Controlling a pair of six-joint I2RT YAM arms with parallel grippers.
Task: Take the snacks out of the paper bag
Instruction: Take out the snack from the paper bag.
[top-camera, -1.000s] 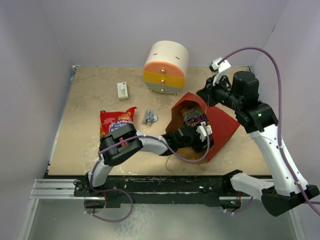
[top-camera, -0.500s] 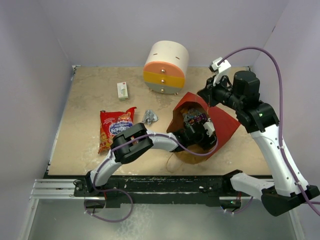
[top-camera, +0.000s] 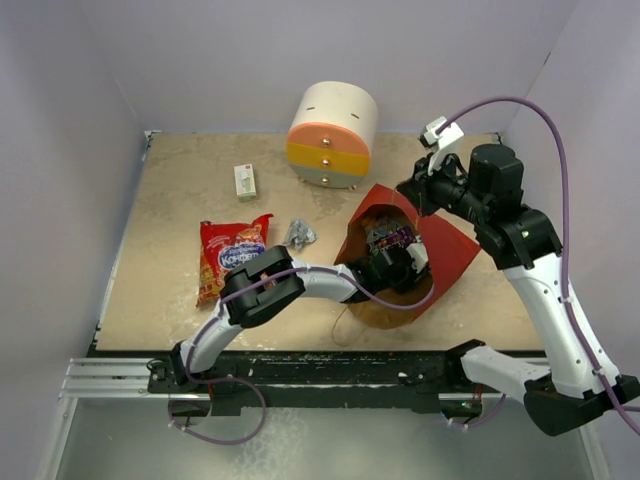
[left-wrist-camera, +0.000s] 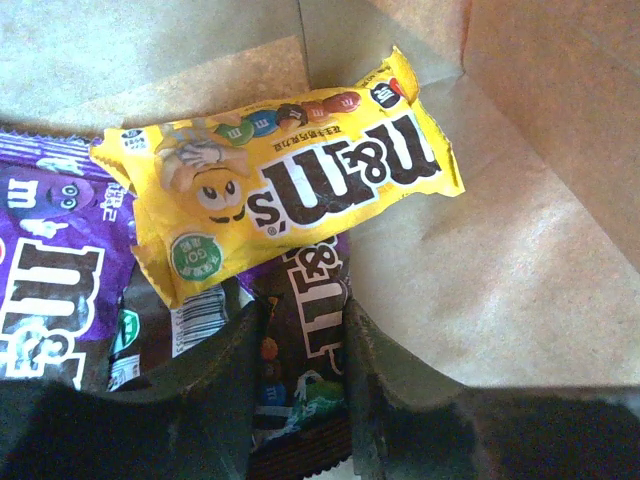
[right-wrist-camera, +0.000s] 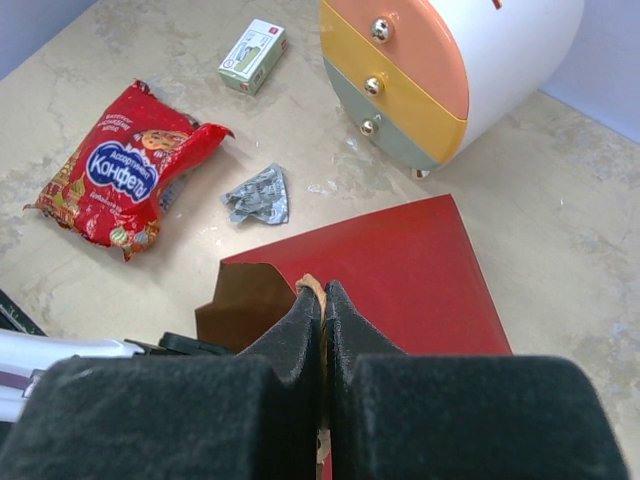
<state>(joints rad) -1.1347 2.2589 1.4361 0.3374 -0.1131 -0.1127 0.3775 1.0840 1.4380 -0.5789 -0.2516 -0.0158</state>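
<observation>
The paper bag lies tipped with its mouth toward the left, red outside and brown inside. My right gripper is shut on its twisted handle and holds the rim up. My left gripper is inside the bag. Its jaws are closed against the sides of a dark brown candy wrapper. A yellow wrapper lies over it, next to a purple one. The red chip bag and a silver wrapper lie on the table outside; both also show in the right wrist view.
The round white-orange-yellow drawer unit stands behind the bag and also shows in the right wrist view. A small white-green box lies at the back left. Walls close in the table on three sides.
My left gripper has pushed further into the bag's mouth, over the wrappers. The right gripper has stayed on the handle.
</observation>
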